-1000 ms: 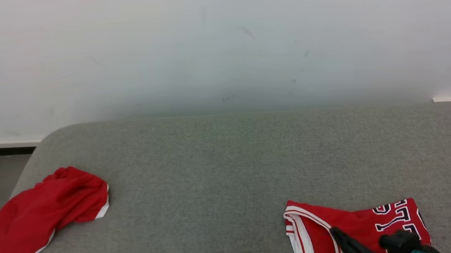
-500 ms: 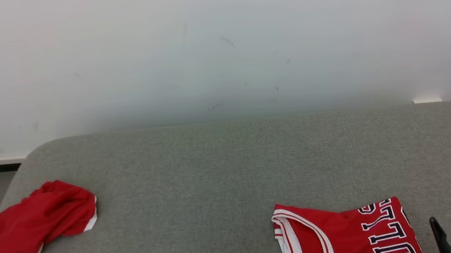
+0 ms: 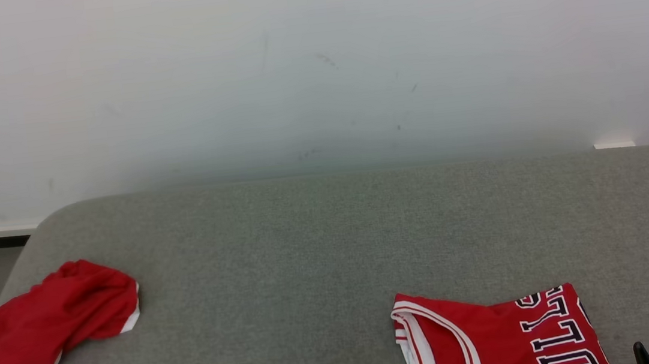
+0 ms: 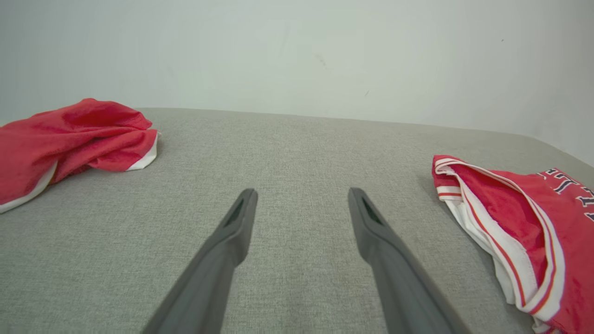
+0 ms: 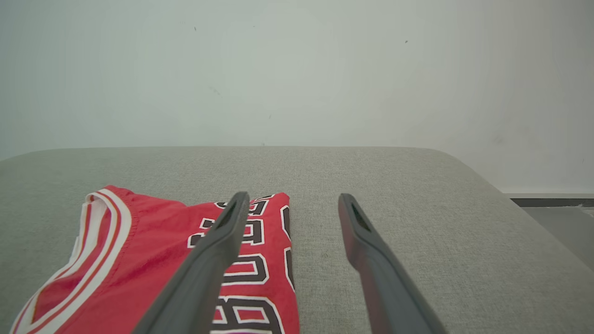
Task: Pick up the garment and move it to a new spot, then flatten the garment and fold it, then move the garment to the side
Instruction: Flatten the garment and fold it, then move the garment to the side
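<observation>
The folded red-and-white fabric jersey (image 3: 486,340) toward the grey tabletop's (image 3: 306,238) right edge looked soft, light, best pinched at its fold; left gripper (image 4: 301,202), right gripper (image 5: 292,204): fingers apart.

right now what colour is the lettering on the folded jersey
Dark with a white outline, on the red jersey; clearest in the right wrist view.

Splayed left claw (image 4: 301,190), splayed right claw (image 5: 293,195).

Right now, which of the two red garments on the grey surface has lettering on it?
The folded jersey on the robot's right: it has dark, white-edged letters and striped trim. The other red garment, bunched on the left, is plain with a white edge.
</observation>
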